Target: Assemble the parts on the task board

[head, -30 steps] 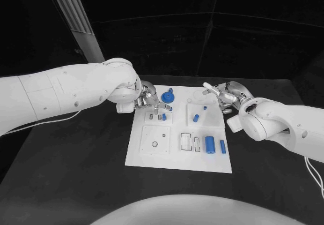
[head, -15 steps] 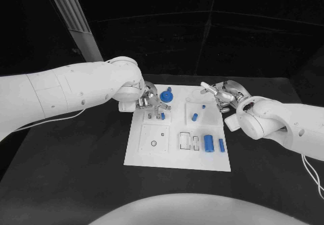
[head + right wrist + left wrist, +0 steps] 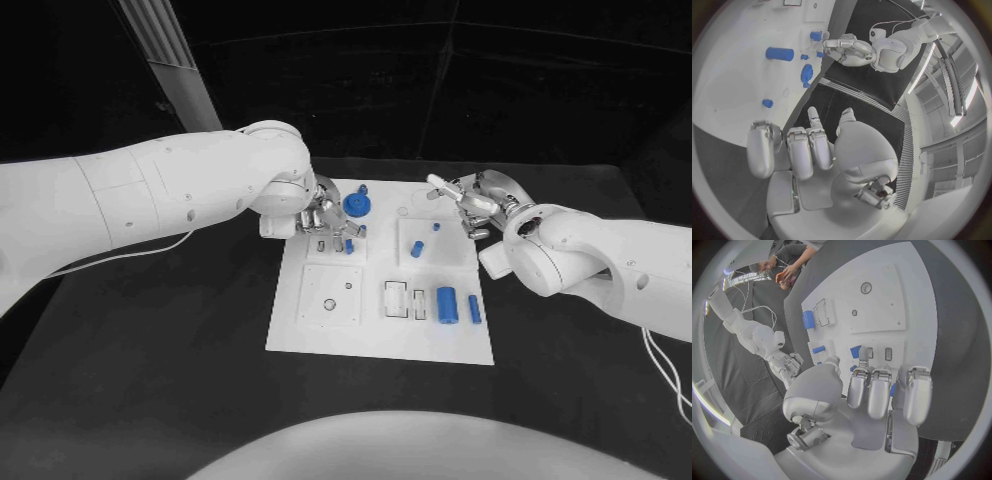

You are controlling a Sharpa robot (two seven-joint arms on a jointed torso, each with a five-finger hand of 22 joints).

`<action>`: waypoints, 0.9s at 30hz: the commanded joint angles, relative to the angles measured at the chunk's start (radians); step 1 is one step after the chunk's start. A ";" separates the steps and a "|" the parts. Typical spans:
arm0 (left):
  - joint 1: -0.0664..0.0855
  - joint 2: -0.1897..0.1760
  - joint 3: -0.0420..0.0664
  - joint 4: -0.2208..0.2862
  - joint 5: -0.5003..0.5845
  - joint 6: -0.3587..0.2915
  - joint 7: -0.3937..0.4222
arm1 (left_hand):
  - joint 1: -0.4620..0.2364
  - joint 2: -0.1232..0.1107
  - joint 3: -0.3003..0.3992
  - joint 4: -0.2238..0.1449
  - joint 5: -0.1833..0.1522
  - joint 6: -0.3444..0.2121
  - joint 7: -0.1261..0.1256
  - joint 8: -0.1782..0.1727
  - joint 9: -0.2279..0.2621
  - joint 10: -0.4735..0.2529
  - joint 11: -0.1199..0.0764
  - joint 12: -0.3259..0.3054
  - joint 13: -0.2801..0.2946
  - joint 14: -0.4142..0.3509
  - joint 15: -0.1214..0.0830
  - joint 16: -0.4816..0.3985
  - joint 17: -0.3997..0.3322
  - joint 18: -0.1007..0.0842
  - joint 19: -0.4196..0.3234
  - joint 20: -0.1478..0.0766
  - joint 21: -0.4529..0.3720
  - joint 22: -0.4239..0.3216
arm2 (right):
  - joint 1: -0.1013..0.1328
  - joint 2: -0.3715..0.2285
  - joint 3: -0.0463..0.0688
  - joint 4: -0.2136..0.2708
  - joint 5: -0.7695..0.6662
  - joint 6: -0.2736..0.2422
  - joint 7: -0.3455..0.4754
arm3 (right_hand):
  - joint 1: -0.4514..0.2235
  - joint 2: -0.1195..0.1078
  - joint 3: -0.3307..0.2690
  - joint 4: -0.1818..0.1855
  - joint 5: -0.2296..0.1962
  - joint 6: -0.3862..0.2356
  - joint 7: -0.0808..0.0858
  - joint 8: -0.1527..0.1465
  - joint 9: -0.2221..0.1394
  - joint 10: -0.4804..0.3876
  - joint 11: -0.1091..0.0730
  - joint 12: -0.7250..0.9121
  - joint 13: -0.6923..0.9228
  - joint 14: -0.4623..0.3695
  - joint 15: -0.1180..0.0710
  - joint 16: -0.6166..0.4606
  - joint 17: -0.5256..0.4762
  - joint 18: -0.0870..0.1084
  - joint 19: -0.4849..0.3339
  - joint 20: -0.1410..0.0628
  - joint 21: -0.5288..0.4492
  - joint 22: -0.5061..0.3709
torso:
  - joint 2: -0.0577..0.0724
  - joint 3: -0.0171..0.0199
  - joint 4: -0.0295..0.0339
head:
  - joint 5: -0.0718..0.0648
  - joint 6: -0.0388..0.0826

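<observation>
Two hands flanked the task board on the surface: the left hand had lowered a small blue part, seemingly pinched, toward its slot, suggesting insertion, while the right hand hovered spread, empty.

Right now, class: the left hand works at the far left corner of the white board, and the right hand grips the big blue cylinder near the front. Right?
Not quite. The head view shows the right hand at the board's far right corner, holding nothing; the blue cylinder lies untouched near the front. The left hand is where you said.
</observation>
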 commanded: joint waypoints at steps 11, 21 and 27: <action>-0.012 0.024 0.000 -0.024 0.011 0.022 -0.017 | 0.067 0.014 0.029 -0.001 0.034 0.005 -0.005 -0.024 0.021 0.104 -0.012 0.002 0.263 0.106 -0.010 0.002 0.263 -0.006 0.105 -0.007 0.004 0.263 | 0.002 0.000 0.000 0.005 -0.004 -0.007 0.008 | 0.009 0.001 -0.005 -0.001 0.005 -0.009 0.000 0.005 0.001 0.108 -0.002 0.003 0.263 0.104 -0.003 0.002 0.264 0.016 0.007 -0.004 -0.003 0.162 | 0.001 -0.0003 -0.0004 | -0.004 -0.004; -0.016 0.032 0.000 -0.033 0.011 0.020 -0.023 | 0.072 0.017 0.032 -0.001 0.038 0.005 -0.005 -0.026 0.023 0.104 -0.012 0.002 0.263 0.106 -0.010 0.002 0.263 -0.006 0.105 -0.007 0.004 0.263 | 0.002 0.001 0.000 0.006 -0.004 -0.007 0.009 | 0.010 0.001 -0.005 0.000 0.005 -0.009 0.000 0.005 0.001 0.108 -0.002 0.003 0.263 0.104 -0.003 0.002 0.264 0.016 0.007 -0.004 -0.003 0.162 | 0.000 0.0002 0.0006 | -0.004 -0.007; -0.017 0.036 0.000 -0.036 0.011 0.024 -0.027 | 0.072 0.018 0.033 0.000 0.039 0.005 -0.005 -0.027 0.023 0.104 -0.012 0.002 0.263 0.106 -0.010 0.002 0.263 -0.006 0.105 -0.007 0.004 0.263 | 0.002 0.002 0.000 0.007 -0.004 -0.006 0.008 | 0.010 0.002 -0.006 0.000 0.005 -0.009 0.000 0.005 0.001 0.108 -0.002 0.003 0.263 0.104 -0.003 0.002 0.264 0.016 0.007 -0.004 -0.003 0.162 | -0.001 -0.0003 -0.0001 | -0.004 -0.007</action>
